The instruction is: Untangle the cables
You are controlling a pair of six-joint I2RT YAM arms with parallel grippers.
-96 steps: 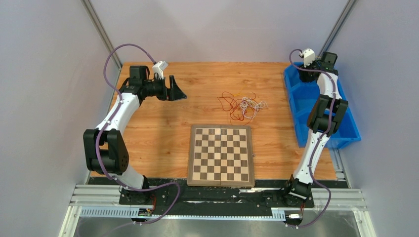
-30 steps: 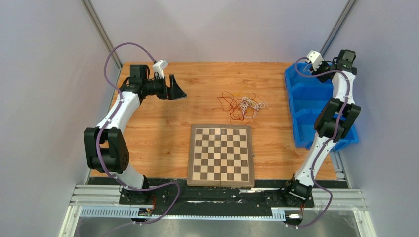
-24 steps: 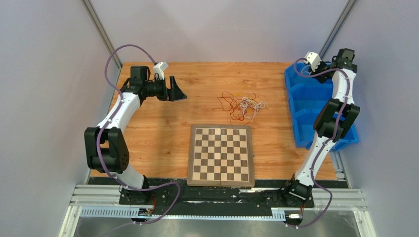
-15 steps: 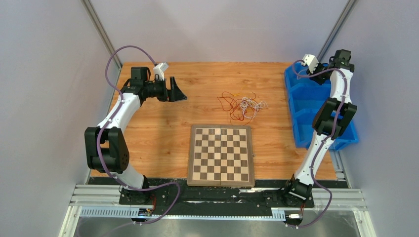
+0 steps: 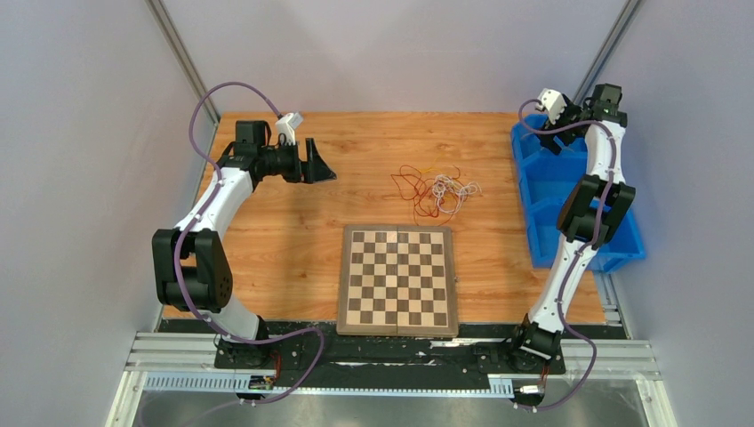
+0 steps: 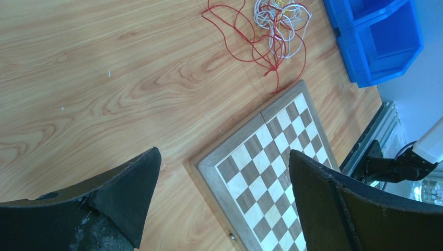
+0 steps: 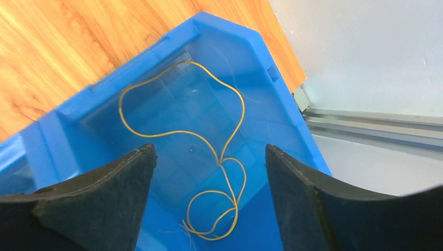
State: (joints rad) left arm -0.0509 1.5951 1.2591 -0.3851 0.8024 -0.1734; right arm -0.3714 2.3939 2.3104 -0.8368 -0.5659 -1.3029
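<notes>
At the left, the left claw (image 5: 321, 160) hangs over the far left part of the tabletop (image 5: 267, 222), turned sideways toward the middle. Its jaws stand wide apart with nothing between them. It looks parked there so that it keeps out of the way while facing the work.

Near the middle lie the cables (image 5: 436, 189), a small knot of red and white strands, well apart from both claws. The red loops spread out to the left of the white clump. One red end trails down to touch, or nearly touch, the far edge of the chessboard (image 5: 397, 278) just beside the knot.

At the right, the blue bin (image 5: 533, 178) sits on the tabletop's edge. The right claw (image 7: 210, 149) hovers over its far compartment, jaws spread wide and holding nothing. A yellow strand (image 7: 222, 159) lies loosely looped on the compartment floor below. The bin seems to serve as the place for strands freed from the knot, so the task appears partly done.

The overhead view gives the whole layout but cannot show the yellow strand, which only the right wrist view reveals. The left wrist view shows the knot (image 6: 271, 26) more sharply, with a little yellow amid the white.
</notes>
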